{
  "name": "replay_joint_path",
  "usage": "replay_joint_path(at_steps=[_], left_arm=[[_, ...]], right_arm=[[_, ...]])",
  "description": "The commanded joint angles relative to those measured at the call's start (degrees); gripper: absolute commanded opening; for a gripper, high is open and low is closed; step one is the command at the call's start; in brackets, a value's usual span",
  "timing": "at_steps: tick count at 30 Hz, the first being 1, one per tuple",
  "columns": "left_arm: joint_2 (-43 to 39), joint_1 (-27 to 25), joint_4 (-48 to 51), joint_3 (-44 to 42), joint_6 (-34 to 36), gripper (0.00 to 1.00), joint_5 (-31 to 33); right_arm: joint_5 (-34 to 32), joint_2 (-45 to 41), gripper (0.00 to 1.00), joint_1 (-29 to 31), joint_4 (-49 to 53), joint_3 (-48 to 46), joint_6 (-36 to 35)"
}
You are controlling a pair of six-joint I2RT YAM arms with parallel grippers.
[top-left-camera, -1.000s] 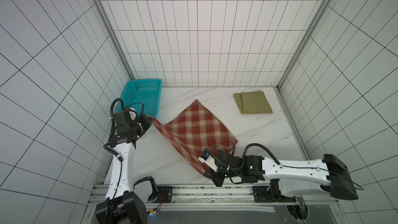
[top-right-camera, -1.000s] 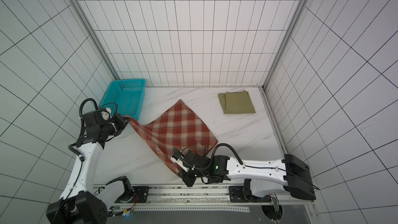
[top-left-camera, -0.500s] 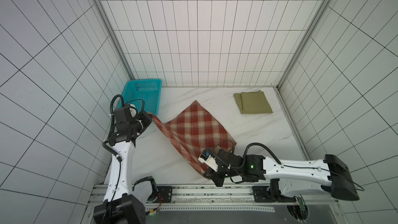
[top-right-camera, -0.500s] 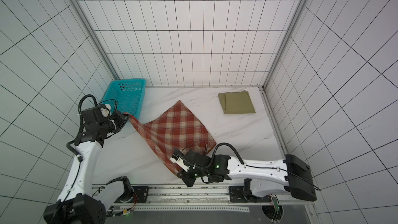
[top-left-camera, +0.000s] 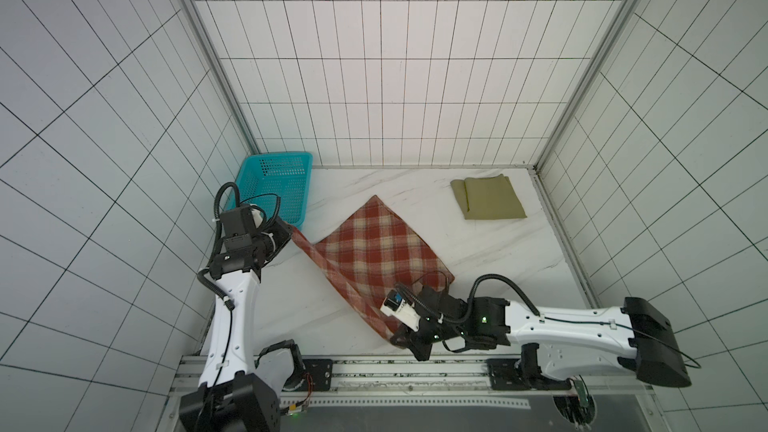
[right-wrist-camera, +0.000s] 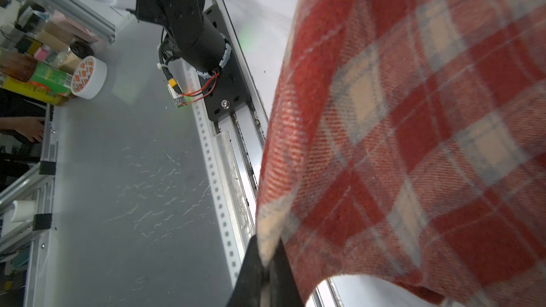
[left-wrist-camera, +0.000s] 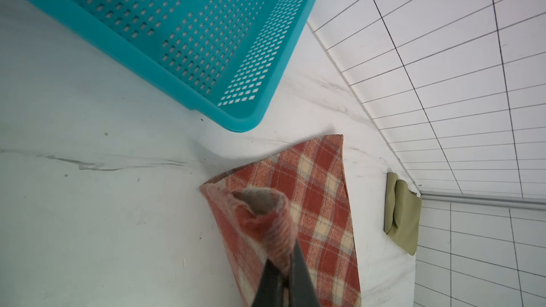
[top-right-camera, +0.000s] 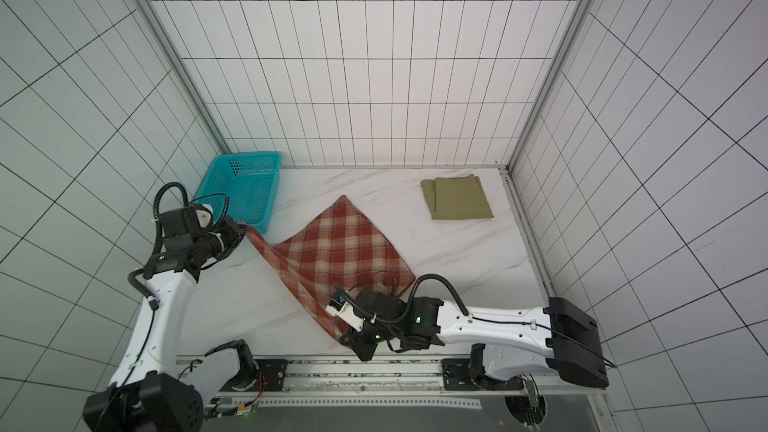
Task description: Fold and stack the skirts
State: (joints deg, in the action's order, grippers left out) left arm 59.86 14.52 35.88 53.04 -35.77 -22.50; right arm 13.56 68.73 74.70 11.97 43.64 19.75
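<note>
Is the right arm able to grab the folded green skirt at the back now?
Probably not yet. The right arm has its jaws shut on a corner of the red-and-cream plaid skirt. The folded olive-khaki skirt lies uncovered far back on the white marble table, so letting go might open the way.

Light is soft and even in both top views, brightest on the back wall (top-left-camera: 395, 76), which washes out to a pinkish white, and shadows on the table (top-left-camera: 478, 251) are faint and fuzzy-edged. The tiled side walls (top-left-camera: 104, 139) splay hard toward the corners (classic wide-angle stretch). In the right wrist view the plaid skirt (right-wrist-camera: 428, 143) sits right at the lens and goes soft, with a green glow smeared on the grey plate (right-wrist-camera: 124, 93).
</note>
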Motion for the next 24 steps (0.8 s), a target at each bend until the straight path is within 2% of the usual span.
replay_joint_path(at_steps=[1,4,11,19,24], left_arm=[[2.4,-5.1,-8.3,3.2,-1.7,0.0,7.7],[6.0,-9.6,-10.6,4.4,-3.1,0.0,10.2],[15.5,-17.7,-15.1,7.8,-5.1,0.0,14.0],[26.6,-23.1,-18.1,11.8,-6.2,0.0,14.3],[31.6,-24.5,-19.7,13.7,-6.8,0.0,14.0]], right_arm=[[7.8,-3.1,0.0,-4.2,3.0,-2.2,-1.0],[10.8,-5.9,0.0,-9.3,3.0,-5.0,-0.5],[11.5,-7.4,0.0,-17.7,6.5,-8.3,-0.2],[11.0,-6.6,0.0,-24.0,9.1,-9.8,1.9],[10.0,-6.3,0.0,-26.6,10.4,-9.0,3.1]])
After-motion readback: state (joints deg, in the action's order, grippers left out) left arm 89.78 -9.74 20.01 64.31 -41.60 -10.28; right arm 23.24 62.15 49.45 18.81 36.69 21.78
